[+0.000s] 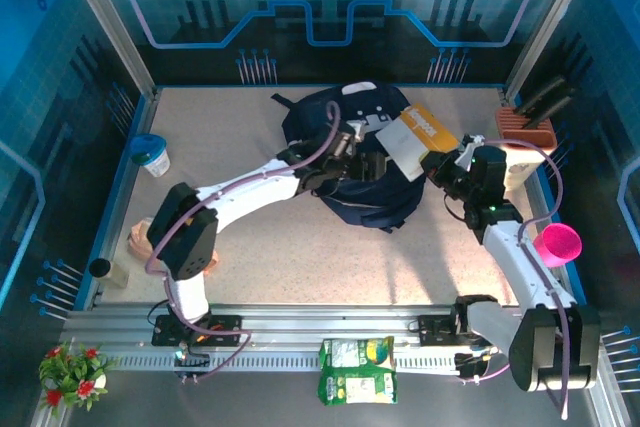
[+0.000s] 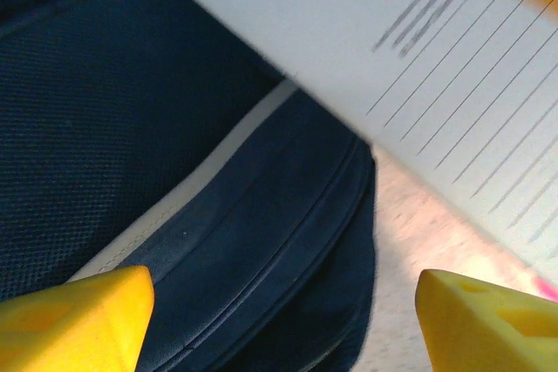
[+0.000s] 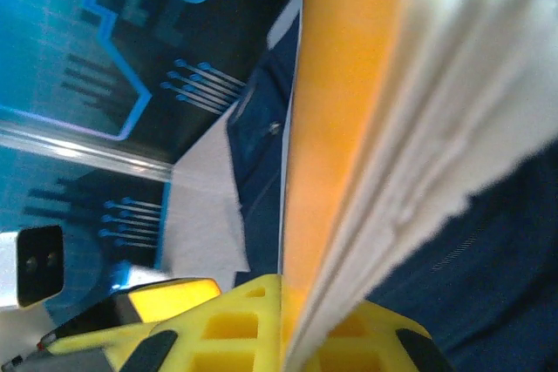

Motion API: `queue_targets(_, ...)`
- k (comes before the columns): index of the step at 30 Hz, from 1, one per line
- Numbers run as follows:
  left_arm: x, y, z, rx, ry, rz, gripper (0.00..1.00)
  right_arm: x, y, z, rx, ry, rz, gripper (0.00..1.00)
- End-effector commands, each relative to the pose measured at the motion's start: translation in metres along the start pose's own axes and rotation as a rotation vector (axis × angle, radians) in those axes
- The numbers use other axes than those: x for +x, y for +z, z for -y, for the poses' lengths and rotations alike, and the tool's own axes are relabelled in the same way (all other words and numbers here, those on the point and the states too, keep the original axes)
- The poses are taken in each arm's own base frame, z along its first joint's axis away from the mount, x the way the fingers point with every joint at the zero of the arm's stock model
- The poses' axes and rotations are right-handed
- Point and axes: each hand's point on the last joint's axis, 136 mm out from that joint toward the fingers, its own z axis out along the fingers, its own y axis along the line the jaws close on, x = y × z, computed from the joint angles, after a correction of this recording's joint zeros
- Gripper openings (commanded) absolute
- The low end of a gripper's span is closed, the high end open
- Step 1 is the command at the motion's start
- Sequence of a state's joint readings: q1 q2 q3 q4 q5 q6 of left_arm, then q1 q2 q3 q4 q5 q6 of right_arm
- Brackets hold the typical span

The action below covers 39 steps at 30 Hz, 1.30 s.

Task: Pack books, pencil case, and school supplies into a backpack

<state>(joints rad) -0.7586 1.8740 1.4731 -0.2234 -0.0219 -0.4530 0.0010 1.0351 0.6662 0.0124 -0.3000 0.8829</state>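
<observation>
clamped tight on orange book (image 3: 344, 128) with right gripper (image 3: 288, 324) — pages fanned above it. spread wide, nothing held at left gripper (image 2: 283, 315) — backpack (image 2: 157, 145) just beneath.

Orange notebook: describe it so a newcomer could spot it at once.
Find the navy backpack mid-table. Tilted over its right edge, clamped in the right pincer, is the notebook. It alone has an orange cover and a white lined page.
</observation>
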Motion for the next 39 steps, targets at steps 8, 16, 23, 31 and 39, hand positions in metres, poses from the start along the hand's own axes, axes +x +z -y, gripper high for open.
queue_targets(8, 0.047, 0.039, -0.003, -0.212, 0.559, -0.277, 0.63, -0.029, -0.038, 0.024, 0.189, -0.076, 0.095, 0.01)
queue_targets(16, 0.043, 0.061, -0.014, -0.291, 0.612, -0.297, 0.54, -0.033, -0.050, 0.033, 0.220, -0.064, 0.116, 0.02)
queue_targets(23, 0.038, 0.070, -0.031, -0.411, 0.644, -0.314, 0.41, -0.032, -0.053, 0.033, 0.226, -0.059, 0.116, 0.02)
queue_targets(31, -0.008, 0.038, -0.009, -0.352, 0.536, -0.160, 0.13, -0.040, -0.074, 0.037, 0.303, -0.083, 0.186, 0.02)
queue_targets(39, -0.064, -0.002, -0.017, -0.299, 0.356, 0.033, 0.00, -0.037, -0.090, 0.044, 0.352, -0.049, 0.225, 0.02)
